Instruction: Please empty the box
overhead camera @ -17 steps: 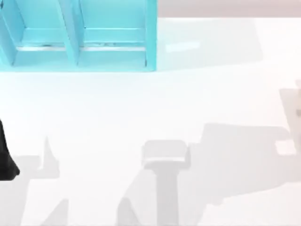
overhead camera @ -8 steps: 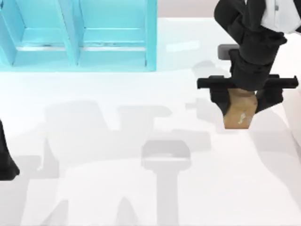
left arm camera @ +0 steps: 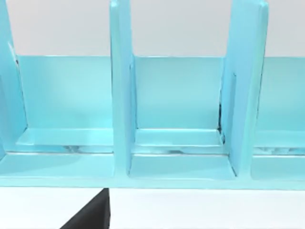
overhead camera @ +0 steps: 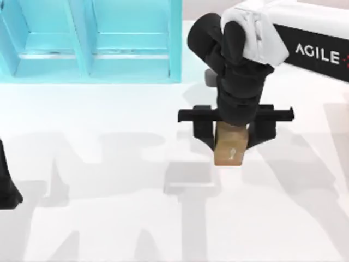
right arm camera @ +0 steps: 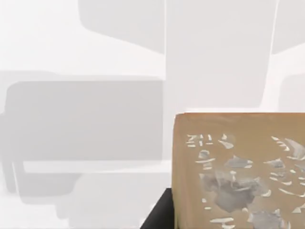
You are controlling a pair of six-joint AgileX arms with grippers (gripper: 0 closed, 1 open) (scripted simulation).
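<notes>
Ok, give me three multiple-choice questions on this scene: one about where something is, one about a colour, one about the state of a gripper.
1. Where is the open-fronted shelf box in the top view?
A. upper left
B. lower right
C. centre

2. What colour is the block held by the right gripper?
A. red
B. tan brown
C. green

3. The right gripper is:
A. open over nothing
B. shut on the block
C. resting inside the box

Answers: 1 A, it sits at the upper left corner. 2 B, its faces look tan. 3 B, black fingers flank the block.

The rack blocks the upper left of the counter. The right tool with its block stands mid-frame; lower half lies open.
</notes>
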